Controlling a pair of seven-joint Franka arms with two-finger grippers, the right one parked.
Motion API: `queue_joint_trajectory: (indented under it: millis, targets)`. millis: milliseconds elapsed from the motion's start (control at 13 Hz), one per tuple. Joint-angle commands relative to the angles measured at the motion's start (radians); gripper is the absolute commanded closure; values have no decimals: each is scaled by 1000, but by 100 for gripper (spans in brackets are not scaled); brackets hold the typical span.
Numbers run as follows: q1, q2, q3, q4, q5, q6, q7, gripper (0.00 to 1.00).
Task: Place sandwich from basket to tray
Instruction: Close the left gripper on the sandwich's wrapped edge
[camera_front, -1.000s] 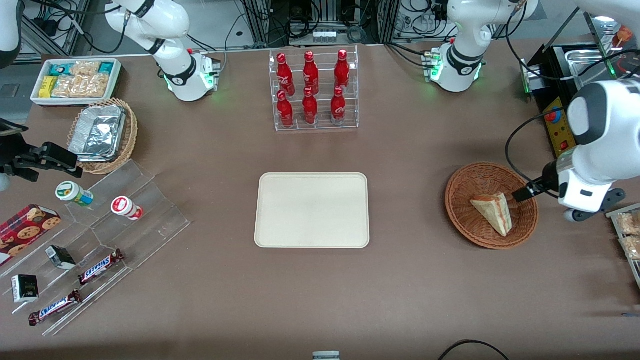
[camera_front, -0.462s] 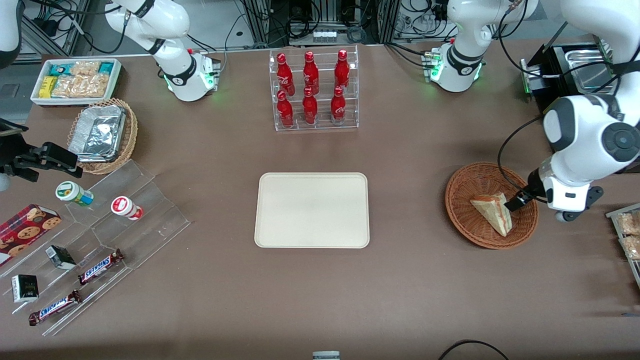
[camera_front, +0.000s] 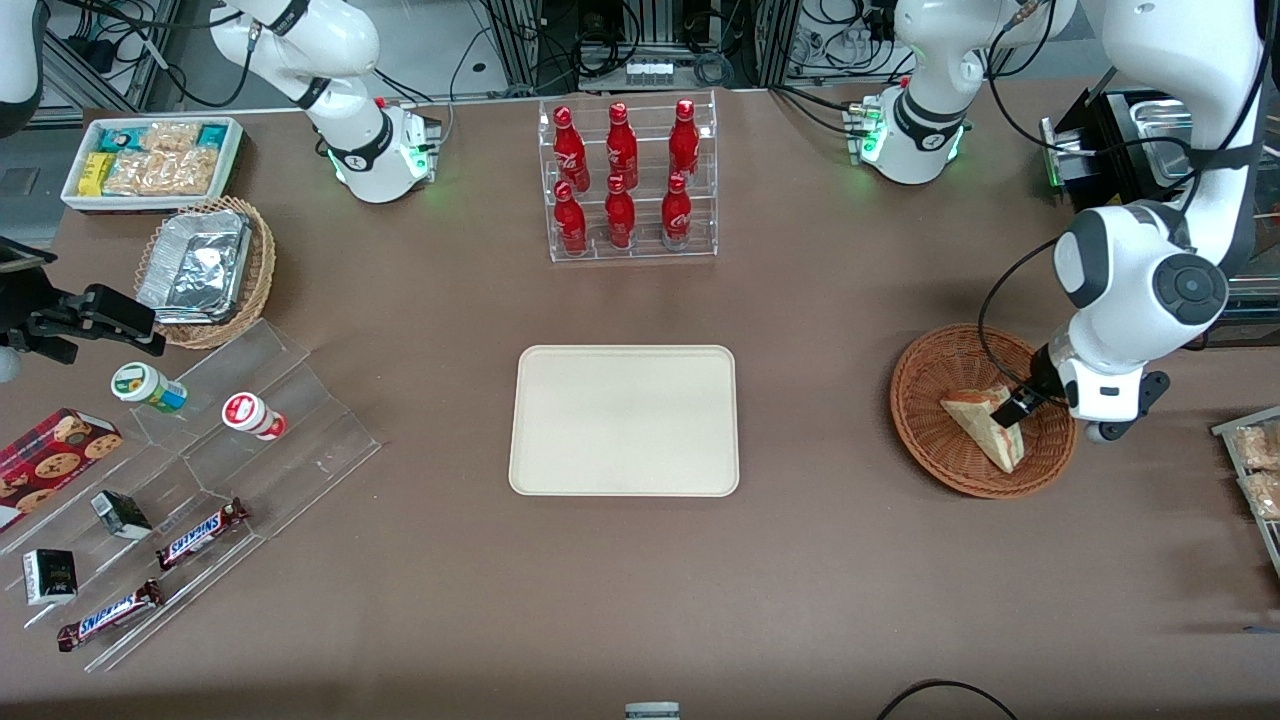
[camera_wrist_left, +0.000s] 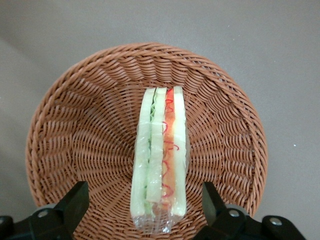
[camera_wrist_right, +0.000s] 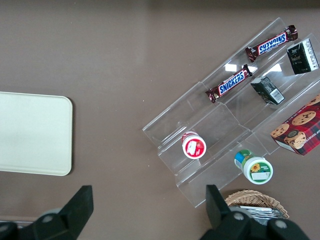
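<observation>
The sandwich (camera_front: 985, 426) is a wrapped wedge of pale bread with green and red filling, lying in the reddish-brown wicker basket (camera_front: 940, 375) toward the working arm's end of the table. In the left wrist view the sandwich (camera_wrist_left: 159, 160) stands on edge in the basket (camera_wrist_left: 70, 130). My left gripper (camera_front: 1015, 408) hovers over the basket, above the sandwich's wide end. The gripper (camera_wrist_left: 145, 210) is open, one black finger (camera_wrist_left: 75, 202) on each side of the sandwich, not touching it. The cream tray (camera_front: 625, 420) lies bare at the table's middle.
A clear rack of red bottles (camera_front: 627, 180) stands farther from the camera than the tray. Toward the parked arm's end are a tan basket of foil containers (camera_front: 205, 268), a white snack bin (camera_front: 152, 160) and an acrylic stand with candy bars (camera_front: 200, 532).
My left arm has come down over the basket, lowering the gripper toward the sandwich's wide end. The sandwich has not moved.
</observation>
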Motion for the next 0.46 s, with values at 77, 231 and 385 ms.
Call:
queue_joint_trajectory:
  millis: [77, 231, 385]
  targets:
    - [-3, 34, -4, -18, 17, 80, -32, 0]
    - [-15, 51, -4, -27, 24, 99, -32, 0]
    - [-22, 54, -4, -32, 24, 99, -32, 0]
